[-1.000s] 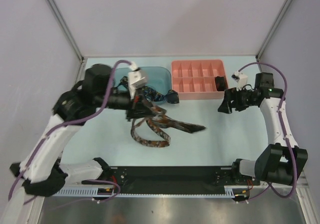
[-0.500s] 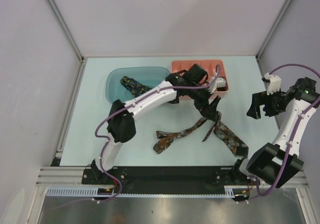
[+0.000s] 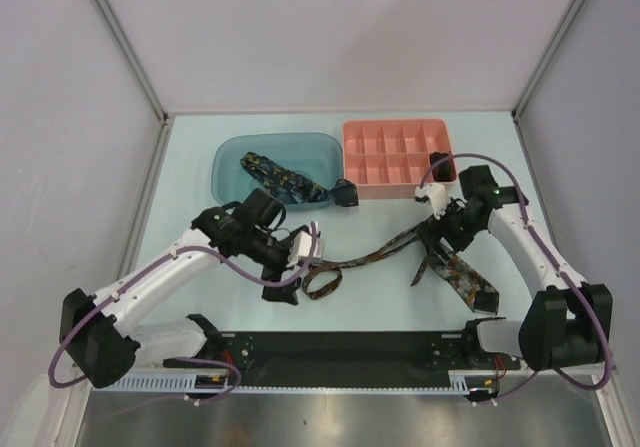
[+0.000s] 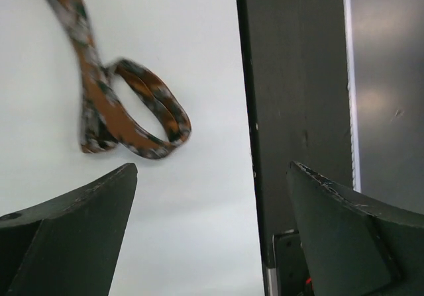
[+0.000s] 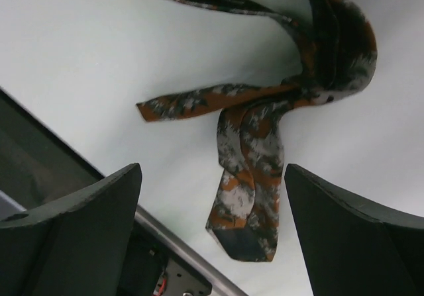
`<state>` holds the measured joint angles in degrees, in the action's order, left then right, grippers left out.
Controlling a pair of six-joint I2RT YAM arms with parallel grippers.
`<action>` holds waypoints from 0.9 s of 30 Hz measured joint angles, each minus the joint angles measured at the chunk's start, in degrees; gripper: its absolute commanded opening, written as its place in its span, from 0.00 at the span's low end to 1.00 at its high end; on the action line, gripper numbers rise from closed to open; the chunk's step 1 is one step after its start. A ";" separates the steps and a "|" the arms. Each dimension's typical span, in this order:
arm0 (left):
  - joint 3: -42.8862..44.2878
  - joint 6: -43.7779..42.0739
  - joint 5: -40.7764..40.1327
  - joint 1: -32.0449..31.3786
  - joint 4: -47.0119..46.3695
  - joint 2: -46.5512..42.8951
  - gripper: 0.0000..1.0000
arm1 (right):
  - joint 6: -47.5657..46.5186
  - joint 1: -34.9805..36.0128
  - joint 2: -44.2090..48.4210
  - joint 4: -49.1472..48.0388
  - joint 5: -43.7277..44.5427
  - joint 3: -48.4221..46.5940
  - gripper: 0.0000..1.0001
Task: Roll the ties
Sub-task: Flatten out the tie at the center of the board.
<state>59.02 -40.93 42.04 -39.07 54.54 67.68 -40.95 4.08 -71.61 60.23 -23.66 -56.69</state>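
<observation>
The orange-brown-white flecked tie (image 3: 385,252) lies unrolled across the table's front. Its narrow end forms a loop (image 4: 136,114) and its wide end (image 5: 252,197) lies at the front right. My left gripper (image 3: 283,289) hovers just left of the loop; in the left wrist view the gripper (image 4: 212,170) is open and empty. My right gripper (image 3: 447,235) hangs over the tie's folded part, and in its wrist view the gripper (image 5: 212,170) is open with the wide end below it. The navy tie (image 3: 285,179) lies loose in the blue tray (image 3: 228,162).
A pink divided box (image 3: 385,152) stands at the back right, with a small dark bundle (image 3: 438,161) in a right-hand compartment. The navy tie's end (image 3: 346,194) hangs over the tray's edge. A black rail (image 4: 291,110) runs along the table's near edge.
My left arm swung from the pink box back to the front left and let go of the flecked tie, which now lies stretched out. My right arm moved in over the tie's wide part.
</observation>
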 measured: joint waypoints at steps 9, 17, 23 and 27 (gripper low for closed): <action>-7.28 -7.58 -6.47 -10.99 -7.80 4.81 0.74 | 12.09 6.71 -6.88 -12.98 10.05 2.36 0.81; -7.65 -7.58 -13.68 -15.89 -18.16 15.47 0.65 | 15.26 7.08 -11.19 -17.14 13.18 3.87 0.68; -8.04 -6.64 -21.20 -16.15 -23.85 20.50 0.33 | 14.56 8.22 -14.12 -17.68 13.79 5.01 0.42; -8.07 -7.21 -23.63 -16.02 -22.62 22.84 0.05 | 11.50 8.50 -15.93 -16.98 13.51 5.14 0.13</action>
<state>50.96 -48.14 18.41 -55.09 31.92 90.52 -29.45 12.58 -87.55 43.24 -10.15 -51.55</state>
